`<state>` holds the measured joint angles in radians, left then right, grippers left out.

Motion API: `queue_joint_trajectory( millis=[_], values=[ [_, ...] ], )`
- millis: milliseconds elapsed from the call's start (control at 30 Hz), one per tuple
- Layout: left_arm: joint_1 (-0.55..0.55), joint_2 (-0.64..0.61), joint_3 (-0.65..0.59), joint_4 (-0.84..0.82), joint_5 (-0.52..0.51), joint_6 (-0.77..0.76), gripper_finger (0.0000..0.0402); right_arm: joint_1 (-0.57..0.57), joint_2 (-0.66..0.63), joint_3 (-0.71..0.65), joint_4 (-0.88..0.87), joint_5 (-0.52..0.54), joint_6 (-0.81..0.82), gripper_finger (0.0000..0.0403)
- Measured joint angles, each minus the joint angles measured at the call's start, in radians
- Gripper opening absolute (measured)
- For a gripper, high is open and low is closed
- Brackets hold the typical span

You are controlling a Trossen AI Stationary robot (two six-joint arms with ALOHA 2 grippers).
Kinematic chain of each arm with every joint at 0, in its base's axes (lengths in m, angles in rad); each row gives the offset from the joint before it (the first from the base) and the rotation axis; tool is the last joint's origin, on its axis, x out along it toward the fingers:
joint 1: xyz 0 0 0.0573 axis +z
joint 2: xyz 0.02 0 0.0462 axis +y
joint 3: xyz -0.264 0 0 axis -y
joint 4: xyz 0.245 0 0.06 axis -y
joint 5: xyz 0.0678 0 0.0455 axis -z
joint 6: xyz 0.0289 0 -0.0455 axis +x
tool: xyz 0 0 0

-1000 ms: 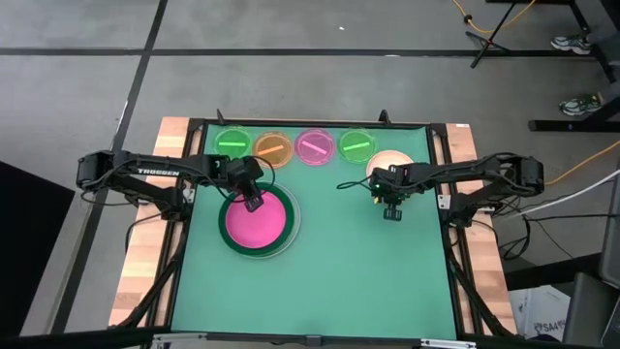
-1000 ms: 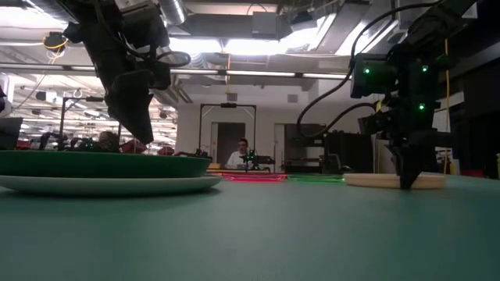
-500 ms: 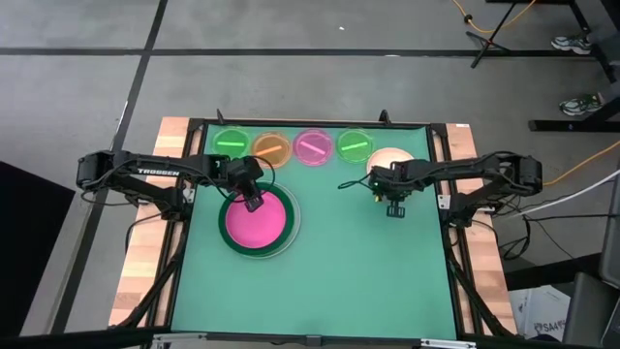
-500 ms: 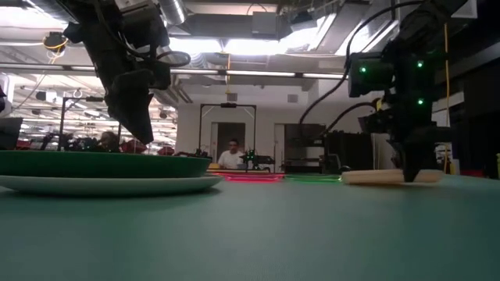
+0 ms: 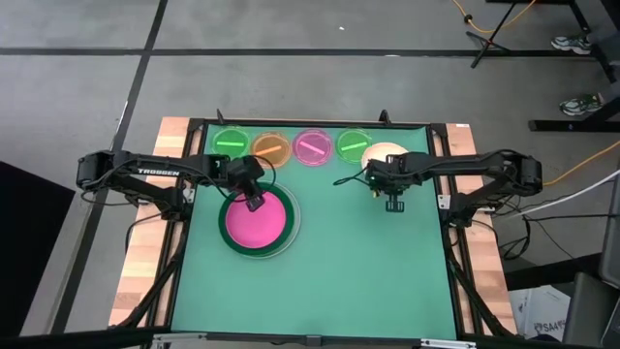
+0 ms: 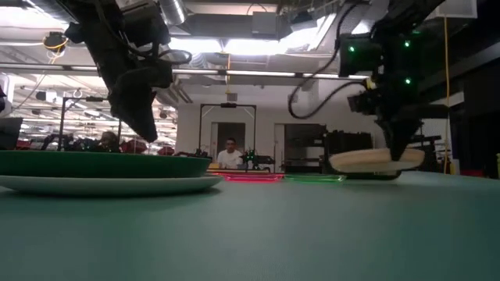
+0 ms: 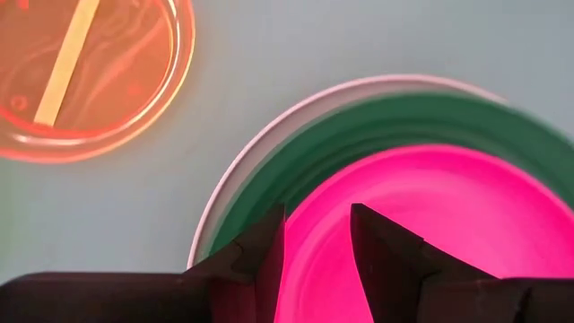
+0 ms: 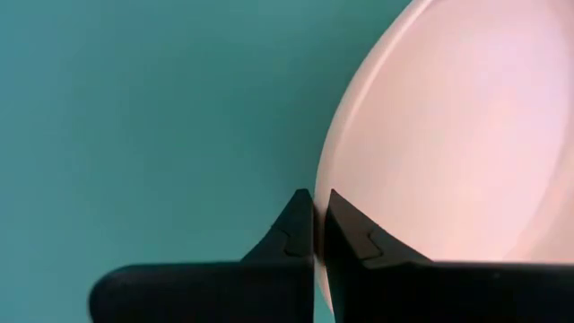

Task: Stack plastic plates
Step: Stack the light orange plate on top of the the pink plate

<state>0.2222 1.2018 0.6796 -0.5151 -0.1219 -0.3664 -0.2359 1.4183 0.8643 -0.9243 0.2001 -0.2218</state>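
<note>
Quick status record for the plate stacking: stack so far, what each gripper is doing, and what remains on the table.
stack: magenta plate on dark green plate on white plate
left gripper: above the stack, jaws open, empty
right gripper: jaws shut on the cream plate rim, plate lifted off the table
remaining: four small translucent plates in a row at the far edge

Robotics lab or open workshop hall: bare grey concrete floor (image 5: 291,87) w/ taped lines round the desk (image 5: 320,281), exposed ceiling ducts (image 6: 258,23) and strip lights, equipment racks, tripod legs (image 5: 504,29), a person (image 6: 229,156) seated at a far workstation.
</note>
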Motion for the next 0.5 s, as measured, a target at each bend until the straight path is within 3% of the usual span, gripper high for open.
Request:
queue_joint_trajectory(
  millis=[500],
  values=[
    [0.0,0.0,0.0,0.231,0.0,-0.014,0.0123,0.035,-0.001,0.055,0.137,0.006,-0.106,0.0]
  ],
)
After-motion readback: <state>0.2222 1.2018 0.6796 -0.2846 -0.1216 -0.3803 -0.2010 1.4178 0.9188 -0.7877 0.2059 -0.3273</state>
